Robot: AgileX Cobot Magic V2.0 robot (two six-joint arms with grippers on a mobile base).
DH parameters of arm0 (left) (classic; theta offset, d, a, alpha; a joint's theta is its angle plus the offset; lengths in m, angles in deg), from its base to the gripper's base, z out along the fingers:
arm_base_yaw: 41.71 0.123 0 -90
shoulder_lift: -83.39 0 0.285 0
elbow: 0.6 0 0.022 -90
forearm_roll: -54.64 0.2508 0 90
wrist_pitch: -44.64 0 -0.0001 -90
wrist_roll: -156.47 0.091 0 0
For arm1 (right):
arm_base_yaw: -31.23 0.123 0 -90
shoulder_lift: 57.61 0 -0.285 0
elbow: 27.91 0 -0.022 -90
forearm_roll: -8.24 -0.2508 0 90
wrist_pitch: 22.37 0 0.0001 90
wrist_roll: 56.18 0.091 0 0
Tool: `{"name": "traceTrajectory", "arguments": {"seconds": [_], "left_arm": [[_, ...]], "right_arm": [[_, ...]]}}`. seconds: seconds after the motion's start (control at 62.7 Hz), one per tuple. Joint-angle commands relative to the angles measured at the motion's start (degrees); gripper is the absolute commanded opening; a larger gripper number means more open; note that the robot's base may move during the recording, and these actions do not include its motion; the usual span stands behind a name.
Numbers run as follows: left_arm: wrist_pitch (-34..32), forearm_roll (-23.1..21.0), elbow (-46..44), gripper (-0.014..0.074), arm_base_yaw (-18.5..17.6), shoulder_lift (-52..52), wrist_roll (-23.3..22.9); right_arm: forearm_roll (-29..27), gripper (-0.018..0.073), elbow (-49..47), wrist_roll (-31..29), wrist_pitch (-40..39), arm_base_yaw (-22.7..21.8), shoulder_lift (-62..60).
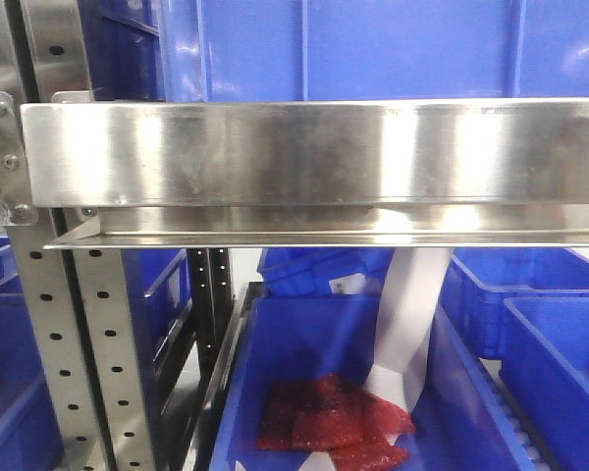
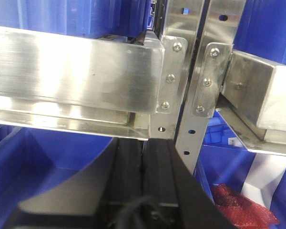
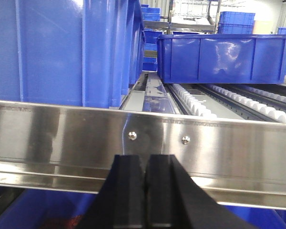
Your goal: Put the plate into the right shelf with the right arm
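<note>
While both hands [image 3: 145, 191] [image 2: 144, 191] pinch together empty, red packets [image 1: 334, 417] inside blue bin [image 1: 275, 363].

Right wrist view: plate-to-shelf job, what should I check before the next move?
1. Plate located: not ok. No view shows it.
2. Right gripper holding the plate: not ok. The fingers are shut together with nothing between them.
3. Right shelf in front of the right gripper: ok. Its front rail fills the view.
4. Landing spot: cannot tell. The roller lane in front of the blue bin looks bare.
5. Left gripper out of the way: cannot tell. It is shut and sits below the rail.
</note>
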Motion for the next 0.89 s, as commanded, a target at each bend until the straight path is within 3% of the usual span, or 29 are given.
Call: {"name": "traceTrajectory", "arguments": {"seconds": [0.0, 0.255, 0.479, 0.877], "left_arm": [[-5.16, -0.47, 0.59, -0.0128, -0.11, -0.59, -0.40], [-5.16, -0.47, 0.59, -0.0128, -0.11, -0.59, -0.40], [-5.16, -0.47, 0.59, -0.0128, -0.11, -0.59, -0.40], [-5.16, -0.47, 0.59, -0.0128, -0.11, -0.59, -0.40]], "right_arm": [[0.64, 0.0051, -0.86, -0.70, -4.25, -0.37, -1.10], [0.64, 0.0051, -0.86, -0.34, -6.01, -0.37, -1.10], [0.82, 0.0051, -0.86, 3.68, -5.99, -0.37, -1.10], [0.82, 0.0051, -0.86, 3.80, -5.94, -0.37, -1.10]]}}
